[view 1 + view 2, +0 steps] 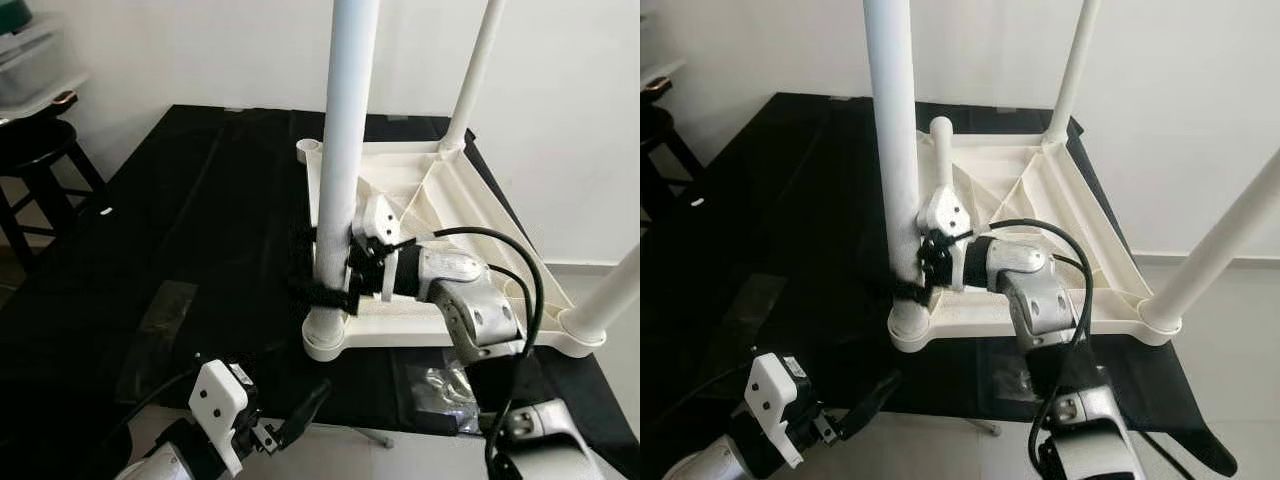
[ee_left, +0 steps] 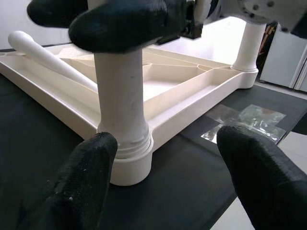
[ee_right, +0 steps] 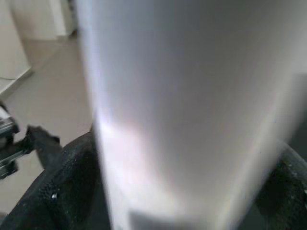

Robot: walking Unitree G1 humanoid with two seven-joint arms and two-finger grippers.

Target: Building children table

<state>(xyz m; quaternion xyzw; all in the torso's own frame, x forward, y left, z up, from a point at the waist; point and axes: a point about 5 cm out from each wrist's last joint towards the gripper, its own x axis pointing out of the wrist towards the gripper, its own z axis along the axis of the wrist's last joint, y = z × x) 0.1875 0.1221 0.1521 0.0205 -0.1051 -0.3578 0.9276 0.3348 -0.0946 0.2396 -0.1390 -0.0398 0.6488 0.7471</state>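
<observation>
While the right gripper (image 1: 335, 270) clamps the tall white plastic leg (image 1: 343, 150), left gripper (image 1: 300, 415) hangs open, empty; twisting off-axis could cross-thread its socket.

Count: one upturned tabletop (image 1: 470, 215) on one black desk (image 1: 150, 250); three legs upright in their sockets, one more leg (image 1: 941, 150) lying loose in the tabletop. Two end effectors, one stool (image 1: 35, 165), one clear bag (image 1: 445, 390).
</observation>
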